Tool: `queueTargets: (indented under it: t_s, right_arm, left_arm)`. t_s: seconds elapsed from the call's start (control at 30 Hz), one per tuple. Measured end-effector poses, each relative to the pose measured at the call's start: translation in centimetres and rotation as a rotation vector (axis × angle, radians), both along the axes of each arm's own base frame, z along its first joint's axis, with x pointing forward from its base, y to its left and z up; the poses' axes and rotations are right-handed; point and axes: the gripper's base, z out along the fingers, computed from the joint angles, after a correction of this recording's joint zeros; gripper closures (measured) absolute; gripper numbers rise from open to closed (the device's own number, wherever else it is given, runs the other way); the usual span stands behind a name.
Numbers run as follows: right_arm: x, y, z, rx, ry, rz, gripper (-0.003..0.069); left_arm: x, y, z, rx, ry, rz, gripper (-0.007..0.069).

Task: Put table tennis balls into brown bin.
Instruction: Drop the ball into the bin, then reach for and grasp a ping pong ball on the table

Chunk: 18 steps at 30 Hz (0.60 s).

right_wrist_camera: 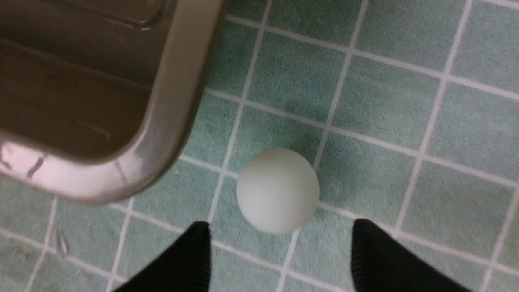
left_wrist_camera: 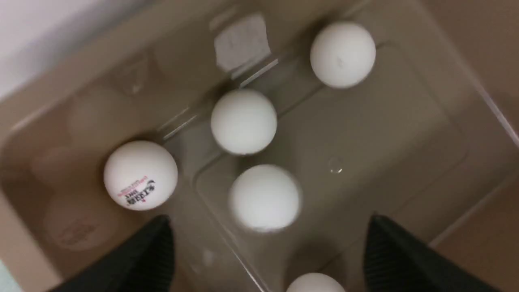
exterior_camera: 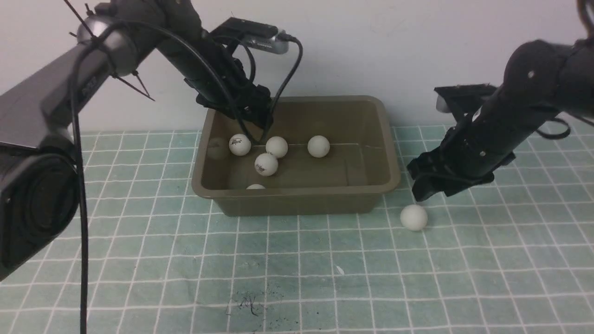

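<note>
Since 5 table tennis balls (exterior_camera: 277, 147) sit in the brown bin (exterior_camera: 297, 202), left gripper (exterior_camera: 257, 123) hangs over it apart, empty; right gripper (right_wrist_camera: 279, 233), also apart, is poised over 6th ball (exterior_camera: 413, 217) just beside the bin, likely for the last pick

I find open mat (exterior_camera: 487, 260) on the near and right sides of the ball (exterior_camera: 413, 217), while the bin (exterior_camera: 392, 178) stands close on its left.

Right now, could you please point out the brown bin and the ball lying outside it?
brown bin (exterior_camera: 297, 204), front view, on its near outer wall.
ball outside the bin (exterior_camera: 413, 217), front view, on its centre.
</note>
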Motion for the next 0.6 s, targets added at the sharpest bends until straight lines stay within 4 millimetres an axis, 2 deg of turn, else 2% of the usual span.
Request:
queueTargets:
  t_s: [0.07, 0.1, 0.13, 0.17, 0.2, 0.23, 0.27, 0.3, 0.33, 0.37, 0.4, 0.5, 0.57, 0.6]
  right_arm:
    - [0.4, 0.1, -1.1, -0.001, 0.004, -0.002, 0.0097]
    - [0.8, 0.2, -2.2, -0.009, 0.014, 0.008, 0.0039]
    - [0.8, 0.2, -2.4, -0.01, 0.016, 0.009, 0.0026]
    - [1.0, 0.2, -3.6, -0.019, 0.035, 0.018, -0.0003]
    - [1.1, 0.2, -4.6, -0.026, 0.056, 0.026, -0.0003]
    - [1.2, 0.2, -5.1, -0.028, 0.069, 0.028, 0.0011]
    - [1.2, 0.2, -5.6, -0.031, 0.084, 0.029, 0.0046]
    - [1.2, 0.2, -5.7, -0.032, 0.086, 0.029, 0.0055]
    - [1.2, 0.2, -6.0, -0.04, 0.098, 0.036, 0.0119]
    - [1.1, 0.1, -6.1, -0.047, 0.098, 0.04, 0.0151]
    - [1.0, 0.0, -6.0, -0.059, 0.116, 0.046, 0.0332]
    - [0.8, -0.4, -4.5, -0.063, 0.107, 0.039, 0.0302]
    - [0.6, -0.5, -2.7, -0.054, 0.074, 0.036, 0.0304]
    - [0.2, -0.6, -0.1, -0.025, 0.03, 0.025, 0.0304]
  left_arm:
    - [-0.2, -0.2, 1.1, 0.022, -0.011, 0.027, 0.0055]
    - [-0.6, 0.2, 3.0, 0.05, -0.033, 0.053, 0.0117]
    - [-0.7, 0.2, 3.2, 0.052, -0.035, 0.061, 0.0129]
    - [-1.4, 0.8, 5.7, 0.076, -0.077, 0.089, 0.0252]
    - [-2.2, 1.5, 8.4, 0.103, -0.14, 0.113, 0.0392]
    - [-2.9, 2.0, 10.4, 0.113, -0.192, 0.13, 0.0483]
    - [-3.6, 2.4, 12.1, 0.117, -0.232, 0.14, 0.0533]
    - [-3.7, 2.6, 12.4, 0.12, -0.239, 0.143, 0.0543]
    - [-4.9, 3.3, 14.7, 0.121, -0.288, 0.163, 0.0585]
    - [-5.4, 3.5, 15.4, 0.118, -0.304, 0.167, 0.0594]
    - [-7.5, 4.8, 18.8, 0.106, -0.374, 0.205, 0.062]
    - [-10.5, 6.1, 22.4, 0.068, -0.448, 0.254, 0.0629]
    - [-12.3, 6.8, 24.0, 0.05, -0.479, 0.279, 0.0629]
    - [-14.0, 7.3, 25.2, 0.037, -0.499, 0.297, 0.0629]
